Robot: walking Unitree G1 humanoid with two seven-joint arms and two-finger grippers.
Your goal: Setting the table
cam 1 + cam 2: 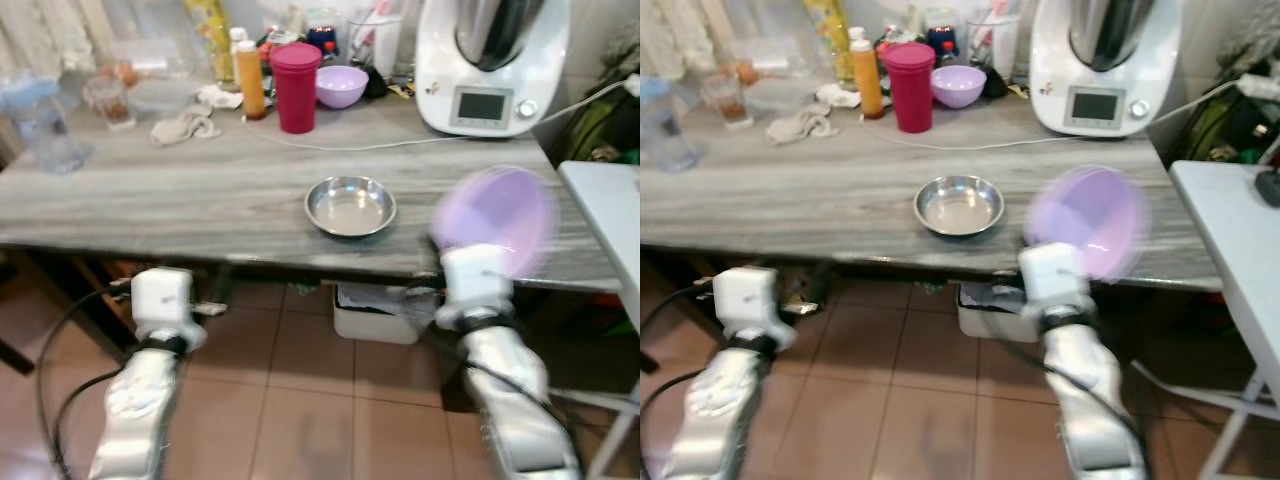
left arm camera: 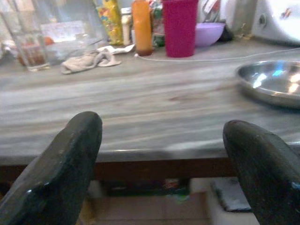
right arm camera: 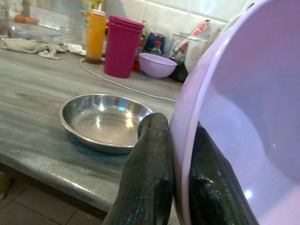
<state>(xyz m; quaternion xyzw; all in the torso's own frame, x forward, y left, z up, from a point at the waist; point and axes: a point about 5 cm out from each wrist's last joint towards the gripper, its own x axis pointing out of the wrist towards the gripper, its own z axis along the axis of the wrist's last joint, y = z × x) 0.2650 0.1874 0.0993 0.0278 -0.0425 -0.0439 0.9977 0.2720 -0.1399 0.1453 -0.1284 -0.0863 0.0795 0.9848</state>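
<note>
Two silver, crinkled-looking arms are ending in boxy white wrist housings, and black cables are looping beside each forearm. The left pincer (image 2: 161, 173) and right pincer (image 3: 180, 178) are each showing two thick, glossy black fingers with rounded tips.

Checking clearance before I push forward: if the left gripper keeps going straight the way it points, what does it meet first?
Probably the front edge of the grey table, level with the open left gripper. Depth is uncertain; slightly higher, it slides over bare tabletop left of the steel bowl.
</note>
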